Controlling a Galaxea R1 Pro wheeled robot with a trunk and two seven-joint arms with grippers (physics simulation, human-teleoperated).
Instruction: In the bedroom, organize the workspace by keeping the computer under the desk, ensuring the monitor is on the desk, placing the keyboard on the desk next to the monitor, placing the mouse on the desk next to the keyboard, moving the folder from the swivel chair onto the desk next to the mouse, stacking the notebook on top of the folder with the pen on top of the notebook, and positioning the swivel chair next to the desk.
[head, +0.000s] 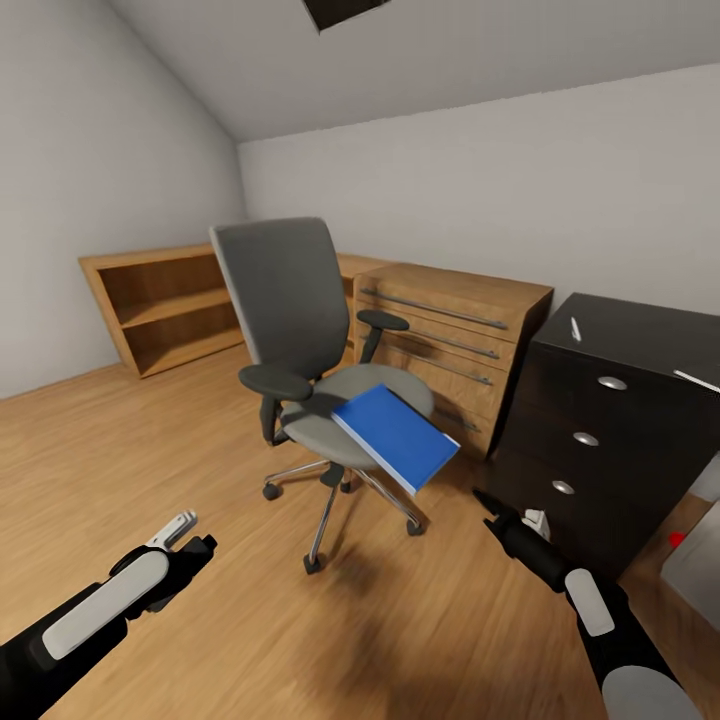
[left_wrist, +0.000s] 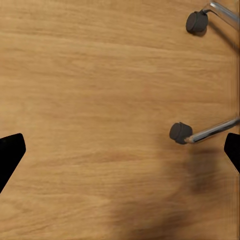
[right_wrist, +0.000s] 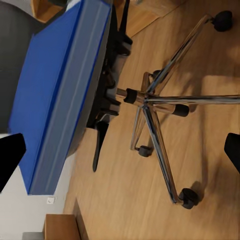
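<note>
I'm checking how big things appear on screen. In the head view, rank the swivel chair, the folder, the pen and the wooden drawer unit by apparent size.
1. swivel chair
2. wooden drawer unit, partly hidden by the chair and standing farther back
3. folder
4. pen, a tiny sliver

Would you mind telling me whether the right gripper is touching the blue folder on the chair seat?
Apart. In the head view, bare wooden floor shows between the right gripper and the folder, which lies on the swivel chair with one corner overhanging the seat.
</note>
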